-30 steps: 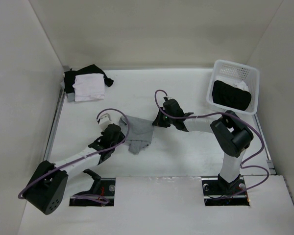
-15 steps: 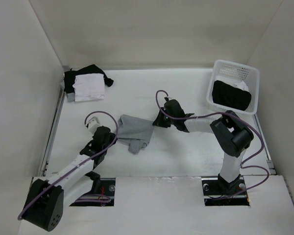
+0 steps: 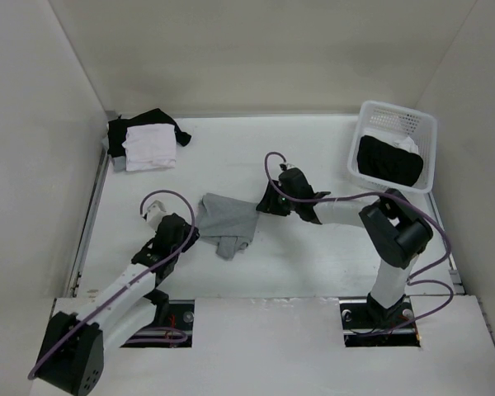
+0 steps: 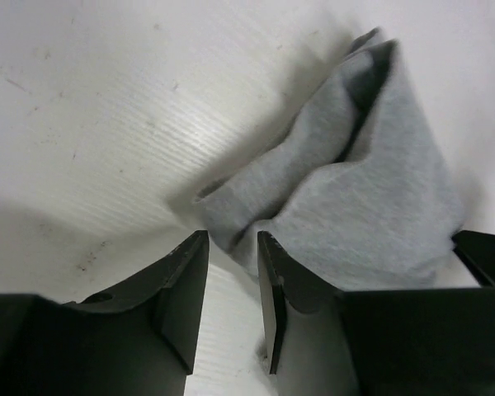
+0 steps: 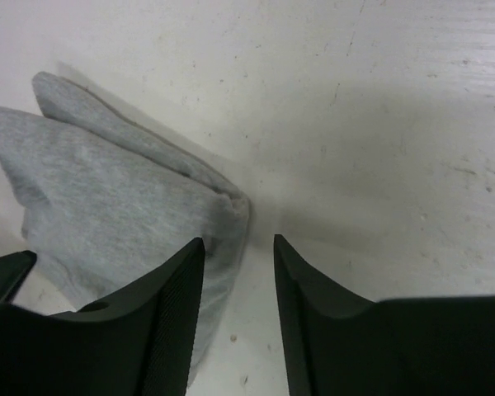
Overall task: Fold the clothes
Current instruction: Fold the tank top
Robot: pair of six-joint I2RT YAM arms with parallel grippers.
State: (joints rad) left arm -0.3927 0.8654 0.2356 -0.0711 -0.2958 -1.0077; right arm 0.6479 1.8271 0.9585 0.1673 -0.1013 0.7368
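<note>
While low, left arm (image 3: 136, 279) and right arm (image 3: 340, 214) beside grey T-shirt (image 3: 228, 219).

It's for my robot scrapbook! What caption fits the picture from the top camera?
Left gripper and right gripper, both open, flank a partly folded grey T-shirt on the white table.

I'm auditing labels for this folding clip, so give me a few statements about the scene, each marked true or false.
1. The grey T-shirt lies partly folded on the table between the left gripper and the right gripper. True.
2. The right gripper is clamped on the shirt. False: its jaws stand apart, with bare table between them.
3. The basket holds a black garment. True.
4. The basket stands at the table's far left. False: it is at the far right; at the far left a white garment lies on dark cloth.
</note>
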